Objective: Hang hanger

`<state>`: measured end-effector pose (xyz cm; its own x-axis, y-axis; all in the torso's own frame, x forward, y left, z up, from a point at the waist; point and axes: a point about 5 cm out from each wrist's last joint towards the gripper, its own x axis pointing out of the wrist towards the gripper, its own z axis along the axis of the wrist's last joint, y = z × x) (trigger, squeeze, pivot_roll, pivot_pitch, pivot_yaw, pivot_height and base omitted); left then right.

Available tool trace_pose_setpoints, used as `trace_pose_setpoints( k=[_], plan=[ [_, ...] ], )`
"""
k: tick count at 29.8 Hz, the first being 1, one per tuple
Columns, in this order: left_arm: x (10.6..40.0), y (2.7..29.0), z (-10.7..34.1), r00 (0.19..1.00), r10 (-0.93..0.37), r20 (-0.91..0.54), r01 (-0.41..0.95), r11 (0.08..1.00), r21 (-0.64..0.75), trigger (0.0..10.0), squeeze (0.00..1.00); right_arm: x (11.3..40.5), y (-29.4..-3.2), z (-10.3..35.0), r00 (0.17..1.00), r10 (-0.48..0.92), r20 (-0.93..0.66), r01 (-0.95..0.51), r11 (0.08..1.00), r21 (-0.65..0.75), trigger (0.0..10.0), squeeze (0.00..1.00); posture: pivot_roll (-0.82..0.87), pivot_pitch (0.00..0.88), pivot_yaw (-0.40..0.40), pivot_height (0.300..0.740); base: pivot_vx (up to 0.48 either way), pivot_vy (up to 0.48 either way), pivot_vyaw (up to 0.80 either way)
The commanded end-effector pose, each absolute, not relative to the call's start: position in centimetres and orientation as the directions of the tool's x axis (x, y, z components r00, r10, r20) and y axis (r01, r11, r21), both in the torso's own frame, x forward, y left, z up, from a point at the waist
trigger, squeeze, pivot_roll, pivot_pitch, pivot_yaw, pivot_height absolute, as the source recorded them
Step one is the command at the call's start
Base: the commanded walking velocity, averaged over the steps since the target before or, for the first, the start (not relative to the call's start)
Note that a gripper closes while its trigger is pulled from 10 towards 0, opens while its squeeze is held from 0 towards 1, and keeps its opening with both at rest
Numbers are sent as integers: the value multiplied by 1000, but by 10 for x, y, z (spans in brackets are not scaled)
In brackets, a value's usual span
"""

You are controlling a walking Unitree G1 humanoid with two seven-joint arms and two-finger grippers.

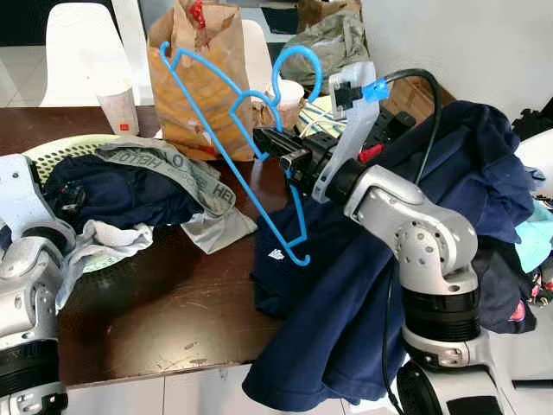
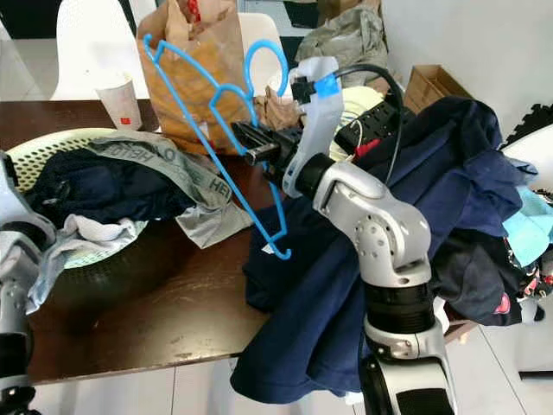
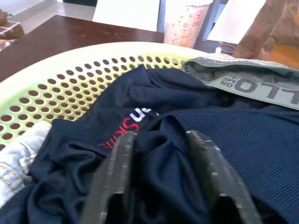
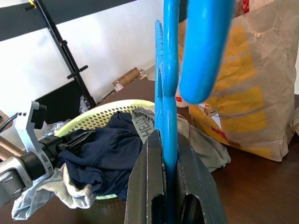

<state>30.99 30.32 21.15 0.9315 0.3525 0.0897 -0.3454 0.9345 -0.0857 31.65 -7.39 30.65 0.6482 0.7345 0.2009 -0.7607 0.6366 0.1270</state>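
Blue plastic identifies the hanger (image 1: 232,130), which the right gripper (image 1: 275,145) holds clear above the table (image 1: 173,303). Its two fingers are clamped on the hanger near the base of the hook; in the right wrist view the blue bar sits pinched between both fingers (image 4: 149,186). Holding at this point probably leaves the hook free to catch a rail or rod. The hanger is tilted, with one shoulder raised toward the paper bag (image 1: 203,78) and the other end low, just above the navy shirt (image 1: 328,303) that drapes off the table edge.

Right arm pose: elbow bent, forearm reaching forward and toward the robot's left, wrist roughly level, fingers pointing at the bag. No rail or hook for hanging can be made out from the head cameras; a dark stand is visible in the right wrist view, but its function cannot be determined.

Left arm pose: held low at the table's left side, with the left gripper (image 3: 161,177) over the basket (image 3: 56,79). Its fingers are spread apart with dark cloth (image 3: 224,135) bulging between them; whether they bear on the cloth cannot be determined. The basket also holds a grey-green band with lettering. A paper cup (image 1: 118,108) stands beyond it.

Judgement: the hanger is secured but not yet hung.
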Motion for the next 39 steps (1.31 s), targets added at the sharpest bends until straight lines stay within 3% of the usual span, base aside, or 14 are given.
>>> trace_pose_setpoints(
  k=[1, 4, 14, 23, 24, 26, 28, 33, 35, 37, 39],
  plan=[
    [308, 304, 210, 930, 361, 73, -356, 932, -74, 0, 0, 316, -73, 309, 640, 739, 210, -766, 632, 112, 10000, 0, -78, 144, -38, 740, 0, 0, 0],
    [310, 302, 213, 929, 362, 75, -356, 931, -77, 0, 0, 317, -72, 310, 640, 738, 213, -767, 632, 112, 10000, 0, -75, 137, -37, 740, 0, 0, 0],
    [315, 257, 230, 954, 274, 124, -249, 951, -184, 0, 0, 318, -74, 311, 646, 730, 223, -761, 640, 109, 10000, 0, -67, 131, -30, 740, 0, 0, 0],
    [300, 287, 288, 842, 438, 316, -399, 898, -184, 0, 0, 319, -74, 312, 647, 725, 236, -759, 641, 113, 10000, 0, -54, 122, -24, 740, 0, 0, 0],
    [292, 289, 320, 786, 448, 427, -421, 893, -163, 0, 0, 320, -74, 312, 649, 722, 239, -758, 642, 116, 10000, 0, -44, 117, -25, 740, 0, 0, 0],
    [274, 281, 373, 683, 404, 609, -442, 892, -96, 0, 0, 321, -74, 312, 649, 720, 246, -757, 642, 120, 10000, 0, -38, 116, -25, 740, 0, 0, 0],
    [268, 271, 393, 648, 358, 672, -428, 901, -67, 0, 0, 322, -73, 313, 648, 719, 249, -758, 641, 121, 10000, 0, -33, 112, -26, 740, 0, 0, 0],
    [267, 267, 397, 645, 342, 683, -413, 908, -65, 0, 0, 322, -73, 313, 648, 719, 250, -758, 641, 122, 10000, 0, -33, 112, -26, 740, 0, 0, 0],
    [268, 255, 402, 653, 286, 701, -355, 933, -51, 0, 0, 323, -72, 313, 648, 718, 252, -758, 641, 122, 10000, 0, -31, 109, -25, 740, 0, 0, 0],
    [272, 222, 405, 697, 129, 706, -191, 982, 10, 0, 0, 323, -72, 314, 650, 716, 256, -756, 643, 122, 10000, 0, -29, 112, -26, 740, 0, 0, 0],
    [275, 208, 400, 721, 66, 690, -112, 993, 22, 0, 0, 324, -73, 315, 651, 714, 257, -755, 644, 122, 10000, 0, -27, 112, -25, 740, 0, 0, 0]
  ],
)
